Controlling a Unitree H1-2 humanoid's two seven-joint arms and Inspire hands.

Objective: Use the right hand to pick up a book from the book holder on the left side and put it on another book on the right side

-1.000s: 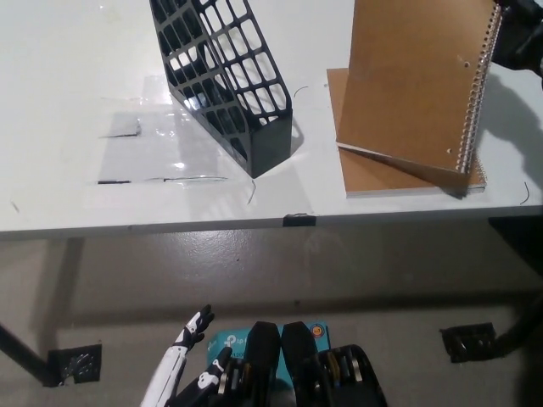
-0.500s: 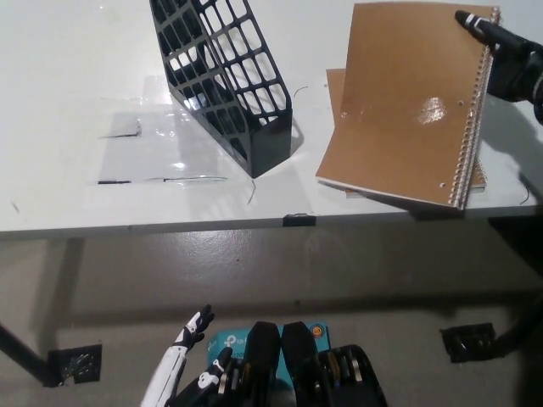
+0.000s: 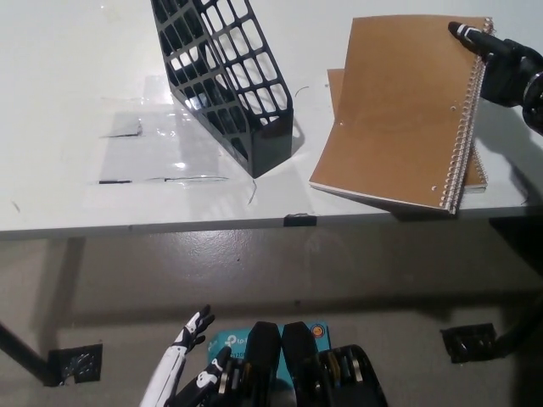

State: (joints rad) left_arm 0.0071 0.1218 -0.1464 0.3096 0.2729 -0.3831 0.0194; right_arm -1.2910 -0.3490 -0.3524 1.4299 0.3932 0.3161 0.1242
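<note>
At the lower left, well below the tabletop front edge, we see the white left robot hand hanging idle, its fingers apart and holding nothing. On the tabletop left of centre stands the black mesh book holder, leaning, with no book visible inside it. Right of it, near the front right corner of the tabletop, the brown spiral notebook is held tilted above the second notebook, of which only strips show at the left and at the lower right. The top notebook is skewed, and its front right corner appears close to the tabletop front edge.

The black right robot hand sits at the notebook's far right corner, one fingertip resting on the cover beside the spiral binding. It still grips the notebook. The notebook extends from this hand toward the front left; its long axis runs roughly far-to-near. We judge that placement is under way, and that the next move is to lower the notebook onto the second one.
</note>
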